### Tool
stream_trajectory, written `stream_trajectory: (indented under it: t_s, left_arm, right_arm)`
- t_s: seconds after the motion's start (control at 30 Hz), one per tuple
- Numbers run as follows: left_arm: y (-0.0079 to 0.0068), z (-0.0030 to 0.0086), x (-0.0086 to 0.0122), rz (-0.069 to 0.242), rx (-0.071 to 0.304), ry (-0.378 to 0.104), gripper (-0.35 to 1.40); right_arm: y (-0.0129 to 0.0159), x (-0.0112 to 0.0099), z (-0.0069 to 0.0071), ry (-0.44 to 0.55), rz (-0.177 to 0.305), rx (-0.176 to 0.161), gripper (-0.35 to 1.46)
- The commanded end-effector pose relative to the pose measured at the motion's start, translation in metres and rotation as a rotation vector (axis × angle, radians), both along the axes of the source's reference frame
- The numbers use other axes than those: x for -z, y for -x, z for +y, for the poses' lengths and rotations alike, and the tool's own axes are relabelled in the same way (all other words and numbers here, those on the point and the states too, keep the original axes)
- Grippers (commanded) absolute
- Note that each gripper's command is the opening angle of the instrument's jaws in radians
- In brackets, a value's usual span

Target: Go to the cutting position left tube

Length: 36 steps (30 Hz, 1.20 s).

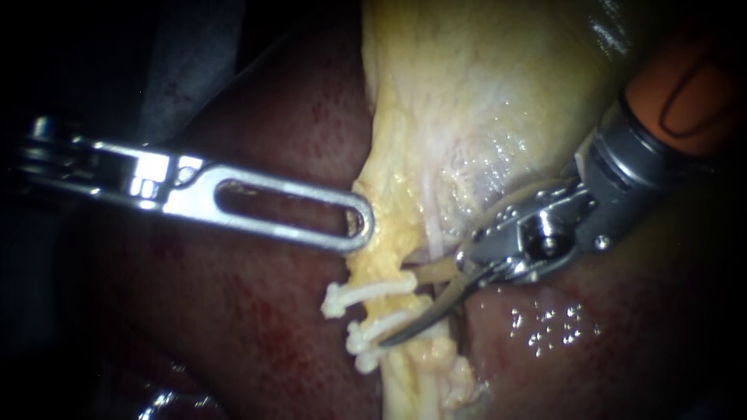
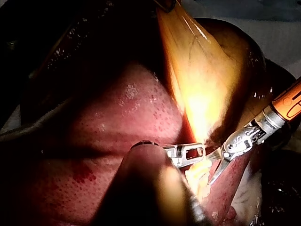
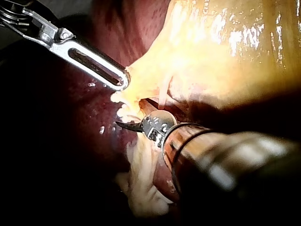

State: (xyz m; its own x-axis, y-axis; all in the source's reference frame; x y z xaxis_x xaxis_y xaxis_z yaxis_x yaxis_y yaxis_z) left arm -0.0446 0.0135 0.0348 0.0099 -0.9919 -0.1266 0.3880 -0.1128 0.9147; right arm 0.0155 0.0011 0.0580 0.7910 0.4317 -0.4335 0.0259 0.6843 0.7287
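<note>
Left instrument (image 1: 356, 225) grips gallbladder (image 1: 467, 93); right instrument (image 1: 394, 337) slants down-left, tool (image 1: 394, 337) beside clips (image 1: 366, 292).

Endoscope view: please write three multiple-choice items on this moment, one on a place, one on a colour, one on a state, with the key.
1. Where is the curved tip of the right instrument?
A) at the clips
B) high up on the gallbladder
C) out of view

2. What colour are the clips?
A) blue
B) white
C) black

3. How do the jaws of the left instrument stand?
A) wide open, clear of all tissue
B) out of view
C) shut on the yellow tissue

Key: 1 A, the tip lies beside the stacked clips. 2 B, they show white against the dark red around them. 3 C, the slotted jaws pinch the tissue's edge.
</note>
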Motion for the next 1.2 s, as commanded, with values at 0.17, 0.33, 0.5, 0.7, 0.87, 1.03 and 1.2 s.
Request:
stream_trajectory:
  t_s: [0.17,0.33,0.5,0.7,0.87,1.03,1.2]
  left_arm:
    - [0.0,0.0,0.0,0.001,0.0,0.0,-0.35]
    - [0.0,0.0,0.0,0.001,0.0,0.0,-0.35]
    - [0.0,0.0,0.0,0.001,0.0,0.0,-0.35]
    - [0.0,0.0,0.0,0.001,0.0,0.0,-0.35]
    - [0.0,0.0,0.0,0.001,0.0,0.0,-0.35]
    - [0.0,0.0,0.0,0.001,0.0,0.0,-0.35]
    - [0.0001,0.0,-0.0001,0.001,0.001,0.001,-0.35]
  right_arm:
    - [-0.0002,-0.0006,0.0,-0.013,-0.019,-0.013,0.9]
    - [-0.0003,-0.0009,0.0002,-0.03,-0.023,-0.032,0.87]
    - [-0.0006,-0.0009,0.0002,-0.05,-0.019,-0.054,0.82]
    - [-0.0007,-0.0009,0.0002,-0.073,-0.031,-0.074,0.77]
    - [-0.0009,-0.001,0.0,-0.092,-0.028,-0.084,0.73]
    - [-0.0011,-0.001,-0.0003,-0.106,-0.034,-0.086,0.72]
    - [-0.0013,-0.0013,-0.0006,-0.103,-0.033,-0.084,0.72]
